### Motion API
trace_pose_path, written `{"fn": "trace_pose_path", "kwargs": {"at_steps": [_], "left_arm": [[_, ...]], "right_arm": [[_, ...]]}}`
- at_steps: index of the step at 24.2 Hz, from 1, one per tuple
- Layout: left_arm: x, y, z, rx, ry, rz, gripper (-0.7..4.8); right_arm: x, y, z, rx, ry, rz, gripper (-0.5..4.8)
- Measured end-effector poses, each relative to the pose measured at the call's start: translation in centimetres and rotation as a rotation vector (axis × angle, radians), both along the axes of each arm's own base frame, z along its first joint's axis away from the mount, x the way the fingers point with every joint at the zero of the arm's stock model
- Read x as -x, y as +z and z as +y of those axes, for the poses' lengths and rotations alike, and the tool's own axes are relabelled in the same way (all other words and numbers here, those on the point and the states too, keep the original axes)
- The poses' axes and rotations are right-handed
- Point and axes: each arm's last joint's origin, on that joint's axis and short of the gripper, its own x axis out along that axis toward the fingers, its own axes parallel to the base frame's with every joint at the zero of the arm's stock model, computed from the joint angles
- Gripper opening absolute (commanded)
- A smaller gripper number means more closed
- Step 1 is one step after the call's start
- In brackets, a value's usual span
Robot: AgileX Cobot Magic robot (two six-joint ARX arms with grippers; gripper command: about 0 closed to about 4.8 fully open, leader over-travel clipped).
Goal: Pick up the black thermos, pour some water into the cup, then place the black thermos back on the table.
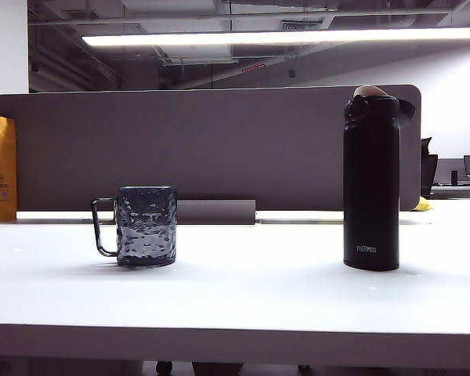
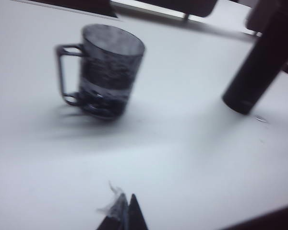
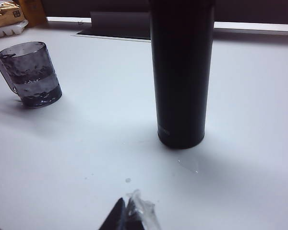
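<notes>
The black thermos (image 1: 371,184) stands upright on the right of the white table (image 1: 251,294), its flip lid open. The cup (image 1: 146,225), dark dimpled glass with its handle to the left, stands on the left with water in it. Neither arm shows in the exterior view. My left gripper (image 2: 126,200) is shut, empty, held back from the cup (image 2: 108,69) and the thermos (image 2: 259,60). My right gripper (image 3: 126,203) is shut too, holding nothing, a short way in front of the thermos (image 3: 181,72), with the cup (image 3: 31,73) off to one side.
A grey-brown divider panel (image 1: 219,145) runs along the back of the table, with a low grey block (image 1: 216,211) at its foot. An orange package (image 1: 0,166) stands at the far left. A few water drops (image 3: 189,165) lie near the thermos base.
</notes>
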Motion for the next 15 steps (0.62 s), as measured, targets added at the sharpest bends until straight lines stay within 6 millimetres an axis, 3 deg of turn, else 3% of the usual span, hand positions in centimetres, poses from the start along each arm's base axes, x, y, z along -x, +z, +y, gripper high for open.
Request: {"fn": "trace_pose_path", "kwargs": {"at_steps": [15], "left_arm": [[-0.06, 0.0, 0.11, -0.009, 0.042, -0.004, -0.01]], "right_arm": [[-0.02, 0.01, -0.03, -0.002, -0.002, 0.0, 0.0]]}}
